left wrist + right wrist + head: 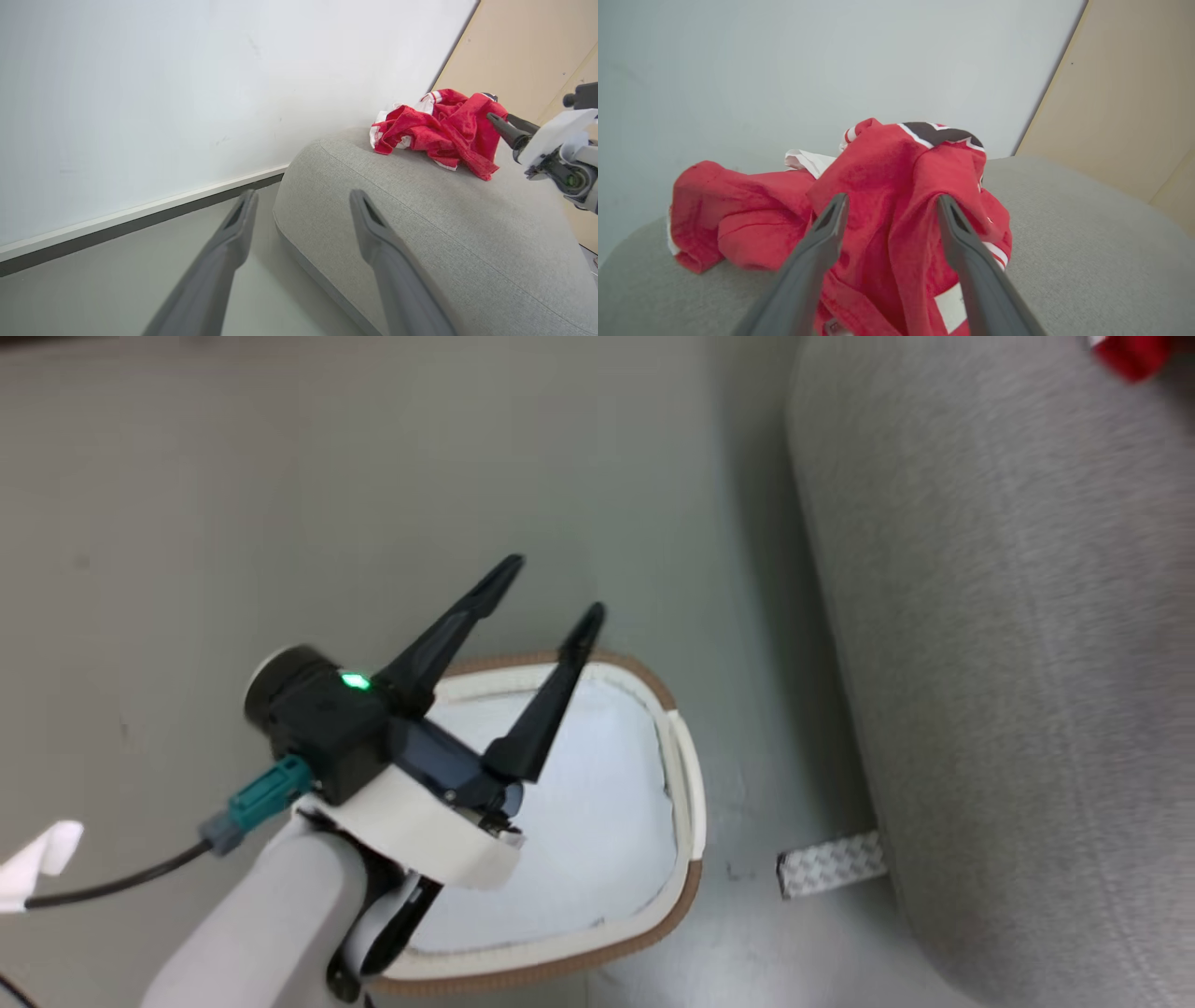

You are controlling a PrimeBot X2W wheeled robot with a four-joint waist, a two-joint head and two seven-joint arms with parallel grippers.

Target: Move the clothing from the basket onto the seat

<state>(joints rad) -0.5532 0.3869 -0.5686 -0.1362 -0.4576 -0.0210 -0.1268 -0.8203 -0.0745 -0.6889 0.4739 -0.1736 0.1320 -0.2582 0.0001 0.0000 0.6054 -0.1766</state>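
Note:
The clothing [887,163], red with white trim and a black patch, lies heaped on the light-grey seat [1087,233]. My right gripper [893,199] is open, its two fingers spread with the red fabric beyond their tips. From the left wrist view, the clothing [439,126] rests near the seat's [444,224] far end, with the right gripper [500,120] close to it. My left gripper [553,588] hovers open and empty over the white basket [686,887], which holds a plain white pad [579,803]. A red scrap of clothing [1130,355] shows on the seat [1008,663].
The basket stands on grey floor [280,476] just left of the seat. A small patterned metal plate [831,863] sticks out at the seat's base. A white wall [163,93] and a beige panel [523,46] stand behind the seat.

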